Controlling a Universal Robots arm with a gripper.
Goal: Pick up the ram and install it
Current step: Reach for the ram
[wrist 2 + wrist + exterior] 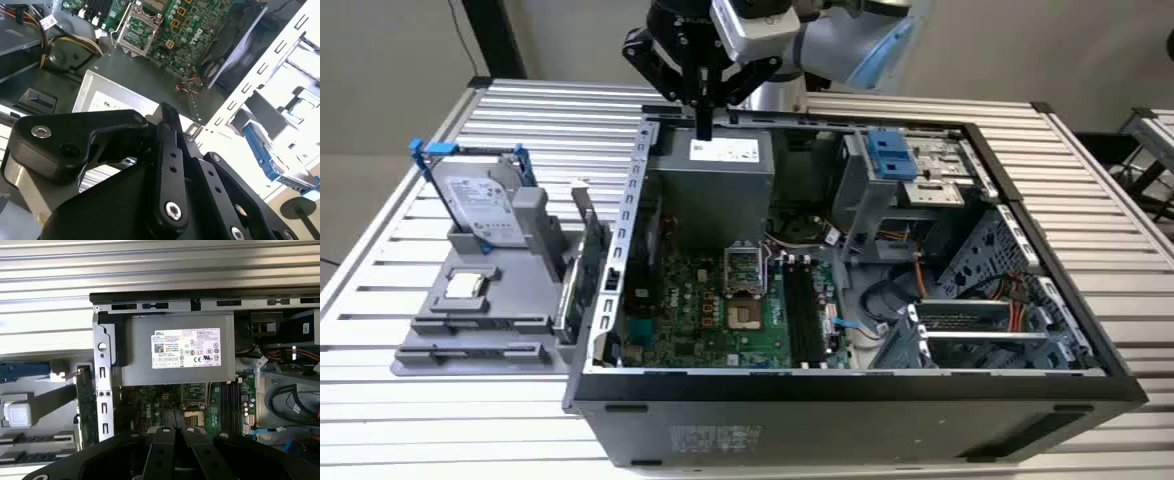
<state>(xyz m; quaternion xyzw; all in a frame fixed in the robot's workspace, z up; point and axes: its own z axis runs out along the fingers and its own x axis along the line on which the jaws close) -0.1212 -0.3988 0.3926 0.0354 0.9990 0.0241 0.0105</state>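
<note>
Above the far left corner of the open black computer case, over the grey metal power supply box, hangs the black gripper, fingers pressed together on nothing. The long grey-green ram stick (hard to make out) seems to stand on edge in the grey plastic holder, left of the case, nearer, well apart from the gripper.

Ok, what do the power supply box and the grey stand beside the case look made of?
Power supply box: likely sheet metal, dull grey, judging by its folded edges and faint sheen. Grey stand: probably moulded plastic, matte, given its even colour and formed slots; not certain.
</note>
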